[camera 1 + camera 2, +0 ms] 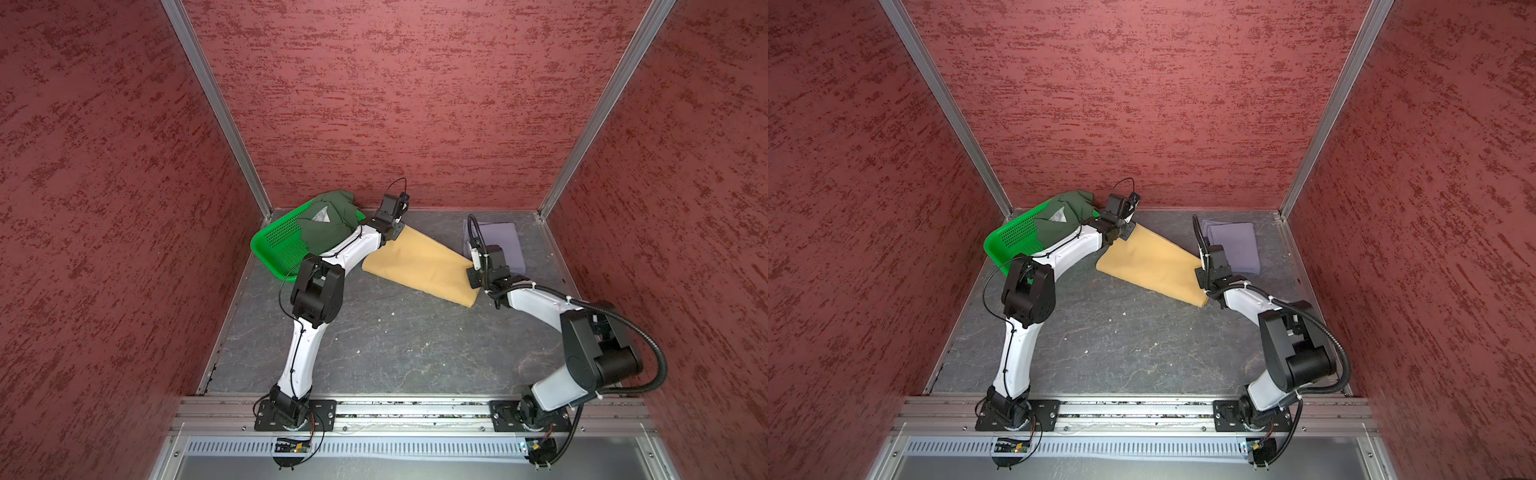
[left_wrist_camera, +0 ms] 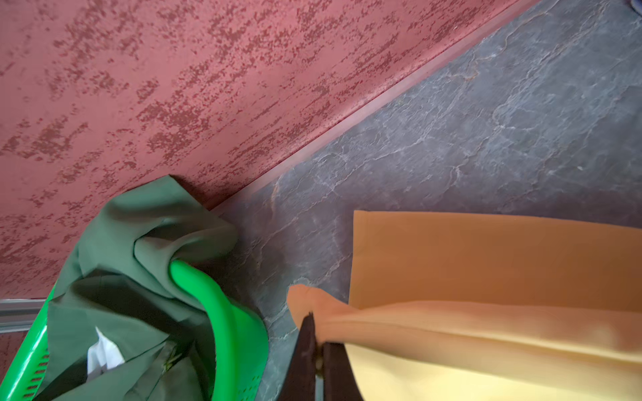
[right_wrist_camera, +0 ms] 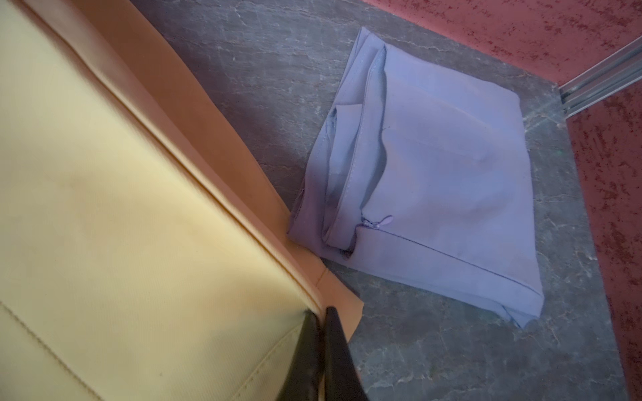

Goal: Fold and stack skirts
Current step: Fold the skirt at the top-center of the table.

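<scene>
Where both top views look down on the grey table, the yellow skirt lies in the middle, slanting from beside the basket toward the right arm. The left gripper is at the skirt's far corner, next to the basket. The right gripper is at the end nearest the lavender skirt, which lies folded flat in the far right corner. The green skirt is bunched in the basket at the far left and spills over the far rim. From above, the wrists hide both sets of fingertips.

In the left wrist view, the left gripper's dark fingers are clenched on a pinched corner of the yellow skirt. That upper layer is raised, while a lower layer lies flat on the table beyond it. The basket and the green skirt are just beside it, with a strip of table between.

In the right wrist view, the right gripper's fingers are pressed together on the yellow skirt's edge. The top layer is raised over a flat lower one. That lower layer reaches right up to the lavender skirt; I cannot tell whether they touch. A zip pull shows on the lavender fold.
</scene>
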